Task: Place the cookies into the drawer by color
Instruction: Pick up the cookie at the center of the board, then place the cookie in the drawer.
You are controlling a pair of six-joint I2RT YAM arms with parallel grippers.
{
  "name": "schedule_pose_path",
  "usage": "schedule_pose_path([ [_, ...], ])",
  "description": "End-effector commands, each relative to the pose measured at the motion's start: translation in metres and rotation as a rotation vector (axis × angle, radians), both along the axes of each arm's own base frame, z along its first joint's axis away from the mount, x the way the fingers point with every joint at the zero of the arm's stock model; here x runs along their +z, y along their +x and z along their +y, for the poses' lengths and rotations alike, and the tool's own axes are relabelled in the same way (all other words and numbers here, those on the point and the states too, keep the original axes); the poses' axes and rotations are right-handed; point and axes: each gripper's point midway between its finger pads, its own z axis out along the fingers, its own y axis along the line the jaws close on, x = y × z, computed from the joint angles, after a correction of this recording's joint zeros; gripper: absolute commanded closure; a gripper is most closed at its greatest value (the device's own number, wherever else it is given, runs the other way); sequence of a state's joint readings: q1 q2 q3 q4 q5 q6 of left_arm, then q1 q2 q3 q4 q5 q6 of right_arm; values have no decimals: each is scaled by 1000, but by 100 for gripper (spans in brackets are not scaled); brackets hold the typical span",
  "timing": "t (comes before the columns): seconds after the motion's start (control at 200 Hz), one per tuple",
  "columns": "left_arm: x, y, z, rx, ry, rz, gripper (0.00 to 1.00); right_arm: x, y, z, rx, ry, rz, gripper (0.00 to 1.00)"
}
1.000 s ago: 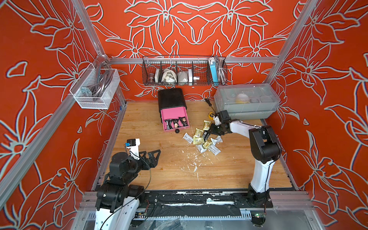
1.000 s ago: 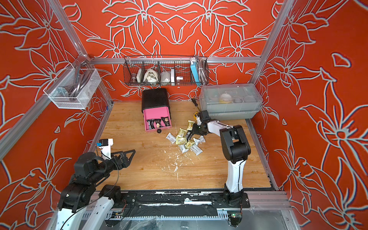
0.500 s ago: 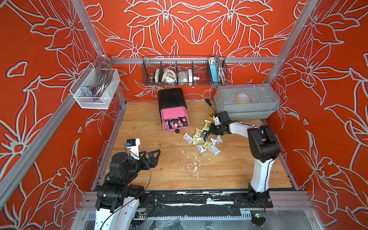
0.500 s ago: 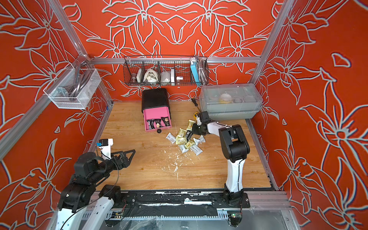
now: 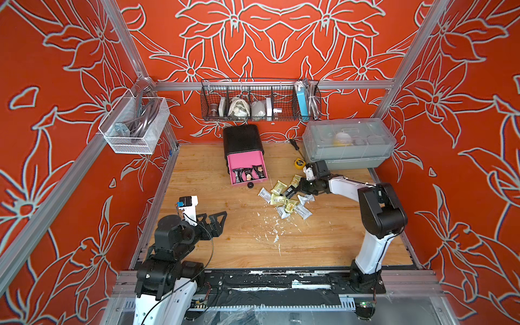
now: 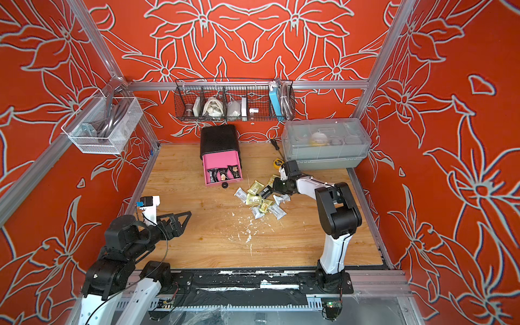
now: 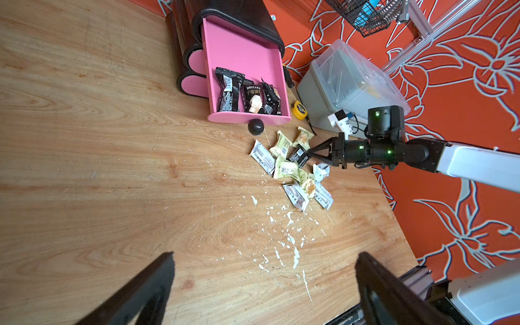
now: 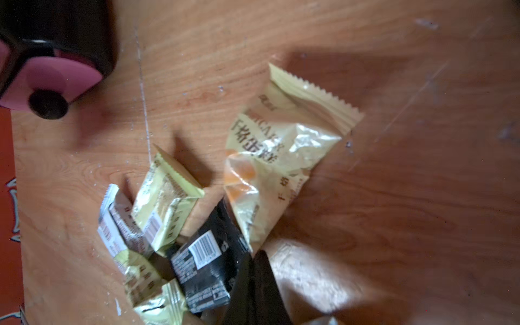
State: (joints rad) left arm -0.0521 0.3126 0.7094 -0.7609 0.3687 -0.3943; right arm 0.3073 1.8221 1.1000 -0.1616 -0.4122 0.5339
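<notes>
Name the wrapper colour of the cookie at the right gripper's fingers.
The cookie is black; the right wrist view shows it best.

The right wrist view is motion-blurred; the right gripper is cut off by the picture's edge, its closed fingertips hiding 1 end of the black cookie. The 2 lower drawers conceal their contents. Items inside the grey box are indistinct.

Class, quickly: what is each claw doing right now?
Left claw: open, empty.
Right claw: shut, pinching the black cookie by its edge.
</notes>
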Motion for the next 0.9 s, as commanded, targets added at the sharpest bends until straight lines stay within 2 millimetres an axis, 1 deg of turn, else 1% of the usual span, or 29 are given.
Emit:
schedule_pose_path([
  [0.0, 4, 2, -1, -2, -6, -16, 1, 32, -2, -2, -3, 17, -56, 100],
  [0.2, 4, 2, 0, -1, -6, -18, 1, 78, -4, -1, 5, 49, -142, 100],
  [0.345, 4, 2, 0, -1, -8, -15, 1, 112, -5, 5, 27, 70, -200, 100],
  [0.51, 4, 2, -1, -3, -8, -16, 1, 161, -2, 16, 38, 105, -290, 100],
  [0.666, 4, 2, 0, 0, -8, -16, 1, 202, 8, 38, 58, 149, -350, 100],
  [0.821, 5, 2, 0, 0, -9, -17, 1, 233, 18, 77, 107, 177, -396, 100],
  [0.891, 4, 2, 0, 1, -9, -17, 1, 243, 23, 97, 132, 187, -415, 100],
])
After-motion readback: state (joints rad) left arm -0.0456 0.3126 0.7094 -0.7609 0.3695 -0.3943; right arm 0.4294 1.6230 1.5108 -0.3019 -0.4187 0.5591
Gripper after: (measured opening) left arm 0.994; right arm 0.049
